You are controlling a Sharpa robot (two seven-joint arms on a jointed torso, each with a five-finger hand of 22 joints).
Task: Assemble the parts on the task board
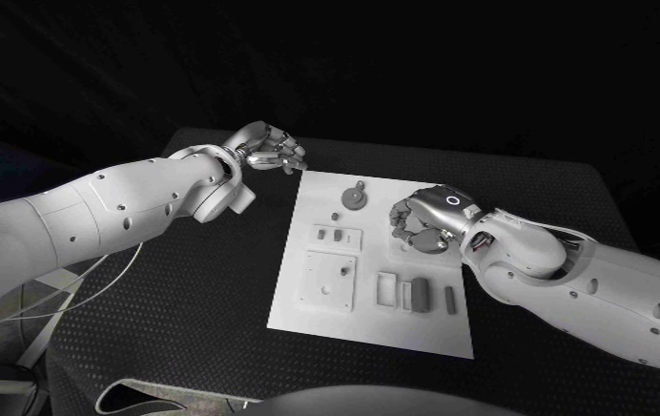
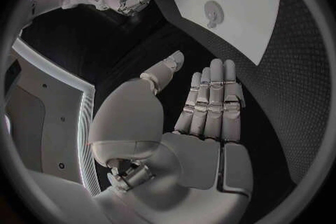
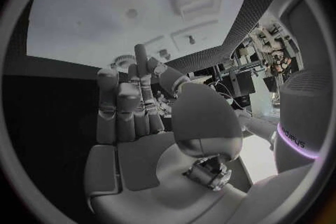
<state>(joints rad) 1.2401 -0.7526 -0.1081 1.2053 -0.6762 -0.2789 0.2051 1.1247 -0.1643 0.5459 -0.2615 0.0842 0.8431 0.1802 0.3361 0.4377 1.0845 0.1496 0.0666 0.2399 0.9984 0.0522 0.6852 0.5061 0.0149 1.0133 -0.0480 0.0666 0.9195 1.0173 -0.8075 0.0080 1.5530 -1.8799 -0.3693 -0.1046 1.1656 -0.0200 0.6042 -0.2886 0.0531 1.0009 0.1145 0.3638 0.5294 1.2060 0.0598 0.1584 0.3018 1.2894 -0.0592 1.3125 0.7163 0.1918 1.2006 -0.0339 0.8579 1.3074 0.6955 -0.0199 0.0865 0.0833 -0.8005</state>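
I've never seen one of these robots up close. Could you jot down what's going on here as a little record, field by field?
Surface: black table
Task board: white plate lying flat in the middle of the table
Parts: a round piece near the board's far edge; blocks lined up near its near edge
Left hand: off the board, over the table by its far left corner, holding nothing
Right hand: above the board's right side, fingers curled; whether it holds a part cannot be told
Assembly: seemingly not begun

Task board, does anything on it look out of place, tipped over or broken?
Nothing stands out. The task board lies flat on the table, its parts sit in tidy rows, and the left hand holds nothing.
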